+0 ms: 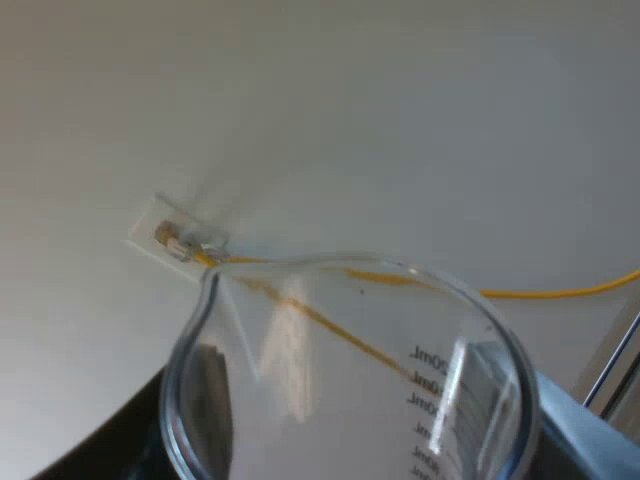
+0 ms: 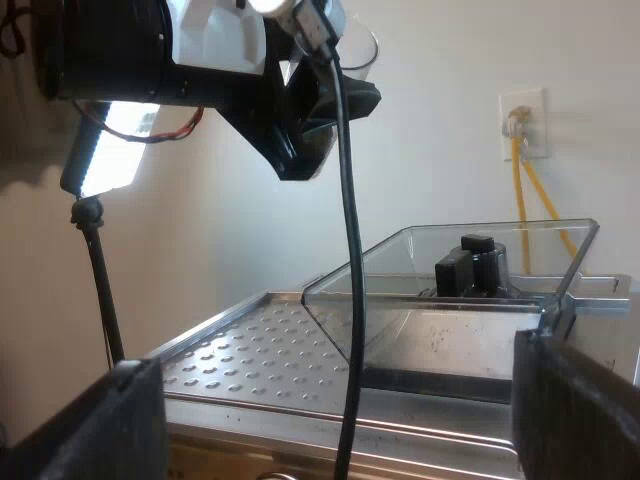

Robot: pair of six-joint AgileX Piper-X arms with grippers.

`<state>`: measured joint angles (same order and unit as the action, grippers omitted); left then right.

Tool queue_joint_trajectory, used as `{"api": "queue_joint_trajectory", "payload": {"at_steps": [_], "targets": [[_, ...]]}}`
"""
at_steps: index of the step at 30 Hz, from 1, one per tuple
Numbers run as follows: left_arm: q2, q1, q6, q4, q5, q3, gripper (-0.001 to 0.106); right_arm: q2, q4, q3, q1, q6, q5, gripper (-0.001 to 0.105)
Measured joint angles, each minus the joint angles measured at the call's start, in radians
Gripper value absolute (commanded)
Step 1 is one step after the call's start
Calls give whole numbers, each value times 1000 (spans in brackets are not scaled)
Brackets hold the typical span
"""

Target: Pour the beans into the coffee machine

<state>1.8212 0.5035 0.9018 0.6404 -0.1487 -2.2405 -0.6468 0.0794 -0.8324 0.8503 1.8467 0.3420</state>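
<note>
The measuring glass (image 1: 350,380) runs off the frame's edge, base and contents unseen, its scale numbers partly blurred. The right gripper (image 2: 335,365) has both fingers cropped at the edge.

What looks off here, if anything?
Nothing is spilled, askew or damaged. One oddity: the measuring glass, held up above the espresso machine, looks clear and empty in the part that shows, and I see no beans in the bean hopper either.

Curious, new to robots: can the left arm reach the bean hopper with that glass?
Probably yes: the left gripper holds the measuring glass above the machine, only air toward the bean hopper.
</note>
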Motion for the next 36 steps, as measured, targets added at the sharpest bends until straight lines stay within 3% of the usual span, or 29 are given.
{"api": "queue_joint_trajectory", "payload": {"at_steps": [8, 13, 20, 21, 29, 34, 36], "targets": [[0, 4, -216, 0, -1, 18, 29, 0, 0, 0, 0, 0, 0, 72], [0, 19, -391, 0, -1, 21, 29, 0, 0, 0, 0, 0, 0, 72], [0, 21, -516, 0, -1, 20, 29, 0, 0, 0, 0, 0, 0, 72], [0, 21, -565, 0, -1, 20, 29, 0, 0, 0, 0, 0, 0, 72], [0, 21, -636, 0, -1, 20, 29, 0, 0, 0, 0, 0, 0, 72], [0, 21, -785, 0, 11, 20, 29, 0, 0, 0, 0, 0, 0, 72], [0, 21, -807, 0, 21, 20, 29, 0, 0, 0, 0, 0, 0, 72]]}}
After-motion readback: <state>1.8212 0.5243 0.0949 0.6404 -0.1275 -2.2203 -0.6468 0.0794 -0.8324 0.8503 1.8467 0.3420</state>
